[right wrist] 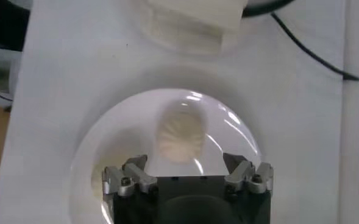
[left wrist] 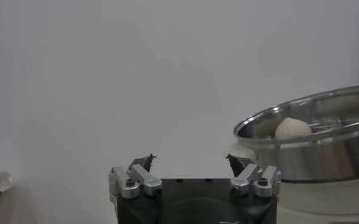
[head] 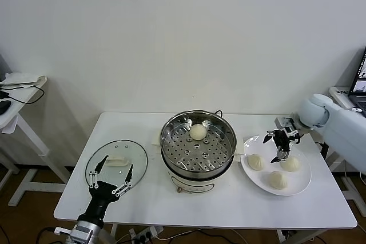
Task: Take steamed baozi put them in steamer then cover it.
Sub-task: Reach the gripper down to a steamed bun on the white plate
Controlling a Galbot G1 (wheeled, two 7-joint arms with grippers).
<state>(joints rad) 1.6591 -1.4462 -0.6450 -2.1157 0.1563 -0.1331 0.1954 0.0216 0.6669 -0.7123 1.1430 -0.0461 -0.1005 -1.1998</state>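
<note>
Three pleated cream-white steamed baozi left on the flat round white plate (head: 302,186) at the table's 3 o'clock side: one at the plate's 9 o'clock (head: 255,162), one toward 1 o'clock (head: 290,164), one at 6 o'clock (head: 278,180). A fourth cream-white bun (head: 198,132) already resting on the perforated floor of the round shiny stainless-steel steamer basket (head: 171,131), at its 12 o'clock.

Right gripper (head: 277,146) hanging above the plate, fingers spread wide and empty. In the right wrist view, one pleated bun (right wrist: 180,136) lying directly ahead, centred between the two open fingertips (right wrist: 135,164). No long axis to match on a round bun, so probably a plain straight descent and a gentle close.

Right arm clearly the nearer one. Left gripper (head: 110,182) parked at the table's 7 o'clock, fingers spread, hovering beside the round clear glass lid with white handle (head: 116,162), well apart from the buns.
</note>
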